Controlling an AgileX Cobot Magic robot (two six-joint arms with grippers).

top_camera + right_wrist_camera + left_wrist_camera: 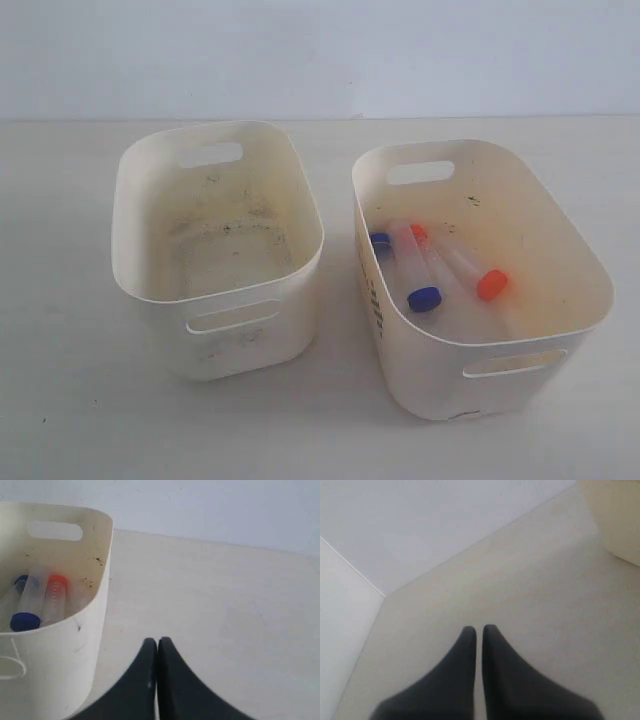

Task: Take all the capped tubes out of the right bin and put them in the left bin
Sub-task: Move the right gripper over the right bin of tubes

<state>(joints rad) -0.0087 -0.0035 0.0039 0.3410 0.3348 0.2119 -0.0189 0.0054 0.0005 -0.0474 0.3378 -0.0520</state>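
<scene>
Nearest the cameras, the right claw (157, 642) is pressed together with nothing between its tips, hanging over bare table (225, 605) just outside the right bin (97, 595); the left claw (479, 630) is likewise all but closed and empty, over bare table of its own; neither has a tube, so the work looks to be at its start. The first hazard is the bin's tall wall; a claw coming in low or at a slant could catch the rim and shove or tip what looks a light bin. Inside lie all four capped tubes (415, 265), bunched on the floor toward the side facing the other bin, some touching or crossing; a claw lowered while closed would only push them about, and one spread too wide might pinch two together or lever a neighbour away. The tubes are smooth and round; a grip near a cap (424, 298) rather than mid-body could let one swing or slip out over the gap between the bins. Farther off, the left bin (230, 350) is about the same size and holds no tube; a release off-centre could strike its rim and bounce onto the table.
</scene>
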